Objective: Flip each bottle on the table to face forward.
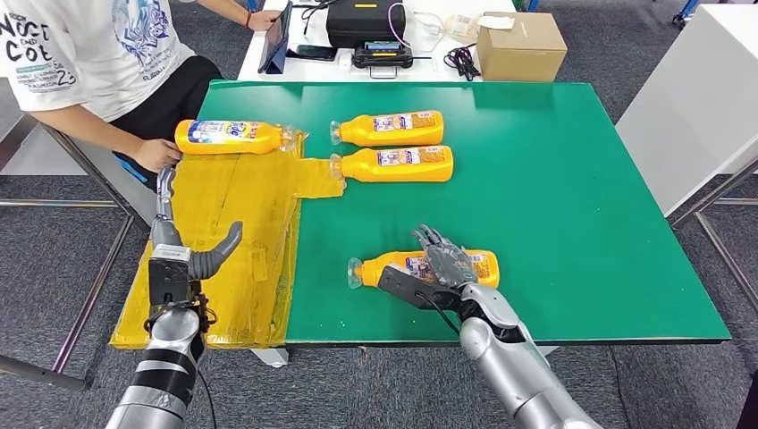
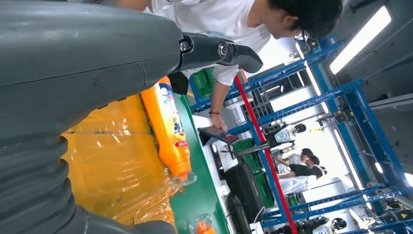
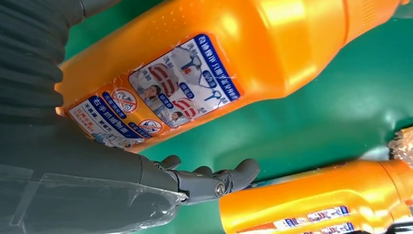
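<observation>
Four orange detergent bottles lying on their sides on green table (image 1: pixel 581 223), three caps toward robot's left, fourth bottle's toward right. Nearest bottle (image 1: pixel 483 262) close to front edge, label with small pictograms up in right wrist view (image 3: pixel 185 83). Right hand (image 1: pixel 442 268) laid over nearest bottle, fingers reaching across its body, thumb (image 3: pixel 214 181) out on the near side; firm grip or just resting on top, could not tell. Two middle bottles side by side further back: upper one (image 1: pixel 393 128), lower one (image 1: pixel 398 164), small-print labels up. Fourth bottle (image 1: pixel 234 136) on crinkled yellow plastic sheet (image 1: pixel 223 259) at table's left side, big colourful label up, also seen past left thumb in left wrist view (image 2: pixel 168 129). Left hand (image 1: pixel 183 246) raised over yellow sheet, fingers apart, empty. Person's hand (image 1: pixel 159 154) resting at butt end of fourth bottle. Cardboard box (image 1: pixel 520 45) and black case (image 1: pixel 365 20) on white table behind.
</observation>
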{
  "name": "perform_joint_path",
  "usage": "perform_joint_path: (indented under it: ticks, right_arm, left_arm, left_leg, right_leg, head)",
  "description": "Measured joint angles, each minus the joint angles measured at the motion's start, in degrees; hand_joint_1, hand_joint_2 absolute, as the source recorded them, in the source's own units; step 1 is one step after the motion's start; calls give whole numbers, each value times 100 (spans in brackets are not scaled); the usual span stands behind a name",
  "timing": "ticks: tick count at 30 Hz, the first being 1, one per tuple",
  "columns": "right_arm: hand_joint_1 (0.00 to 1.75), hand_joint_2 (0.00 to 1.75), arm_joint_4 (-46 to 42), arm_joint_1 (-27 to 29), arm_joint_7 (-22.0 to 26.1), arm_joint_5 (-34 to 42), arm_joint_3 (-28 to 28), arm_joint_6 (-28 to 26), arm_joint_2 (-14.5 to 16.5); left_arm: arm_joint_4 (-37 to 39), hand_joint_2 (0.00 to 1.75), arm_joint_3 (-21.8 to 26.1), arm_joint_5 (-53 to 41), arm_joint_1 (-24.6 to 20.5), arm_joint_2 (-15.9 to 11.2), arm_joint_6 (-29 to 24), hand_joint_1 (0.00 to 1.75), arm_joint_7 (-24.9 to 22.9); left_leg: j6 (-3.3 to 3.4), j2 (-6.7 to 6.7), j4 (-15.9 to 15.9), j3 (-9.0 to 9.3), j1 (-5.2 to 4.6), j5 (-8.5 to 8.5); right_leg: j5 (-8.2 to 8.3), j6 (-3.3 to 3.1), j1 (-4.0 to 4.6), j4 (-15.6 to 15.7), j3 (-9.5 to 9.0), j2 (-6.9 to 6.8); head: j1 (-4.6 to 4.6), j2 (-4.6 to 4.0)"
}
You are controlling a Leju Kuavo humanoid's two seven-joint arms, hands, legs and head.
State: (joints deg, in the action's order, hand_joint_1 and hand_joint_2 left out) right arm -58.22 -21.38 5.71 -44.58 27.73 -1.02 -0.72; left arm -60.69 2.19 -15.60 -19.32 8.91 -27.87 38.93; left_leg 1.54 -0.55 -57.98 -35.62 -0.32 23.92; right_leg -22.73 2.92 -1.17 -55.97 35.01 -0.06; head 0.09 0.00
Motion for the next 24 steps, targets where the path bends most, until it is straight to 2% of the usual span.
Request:
perform_joint_path:
  ticks: [8, 15, 24]
  right_arm:
    - [0, 175, 149, -88, 12, 26, 34, 31, -51]
    - [0, 175, 291, -293, 12, 262, 182, 419, -179]
    - [0, 175, 382, -620, -313, 295, 697, 836, -631]
  left_arm:
    - [97, 175, -80, 0, -17, 3, 1, 0, 0]
    - [257, 175, -135, 22, -105, 10, 9, 0, 0]
    - [525, 175, -225, 134, -217, 14, -89, 0, 0]
  left_leg:
    - [0, 0, 0, 0, -1, 0]
    - [0, 0, 0, 1, 0, 0]
    - [2, -2, -2, 2, -2, -1]
  right_leg:
    - [0, 0, 0, 0, 0, 0]
    - [0, 0, 0, 0, -1, 0]
    - [1, 1, -1, 1, -4, -1]
  head:
    - [-1, 0]
    - [-1, 0]
    - [0, 0]
